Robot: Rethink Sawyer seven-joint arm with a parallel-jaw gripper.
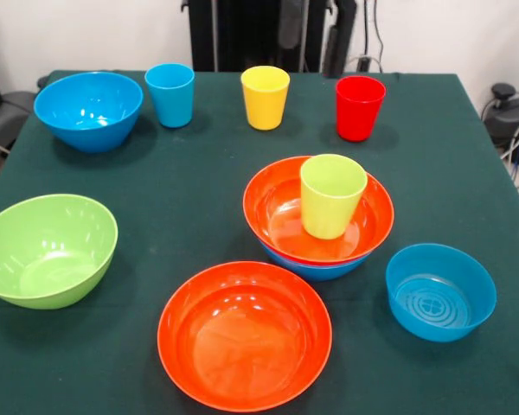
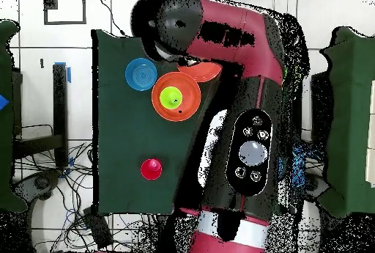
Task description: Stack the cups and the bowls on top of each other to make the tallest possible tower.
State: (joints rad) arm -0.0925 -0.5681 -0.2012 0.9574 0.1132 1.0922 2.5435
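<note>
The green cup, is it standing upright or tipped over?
Upright. The green cup stands mouth up inside the orange bowl, which sits nested in a blue bowl.

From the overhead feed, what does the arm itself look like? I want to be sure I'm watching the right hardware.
The arm has bulky rounded links in dark red shells with black joints. One black oval panel carries a grey round button ringed by smaller ones. A white band circles the link near the base. The gripper isn't visible.
</note>
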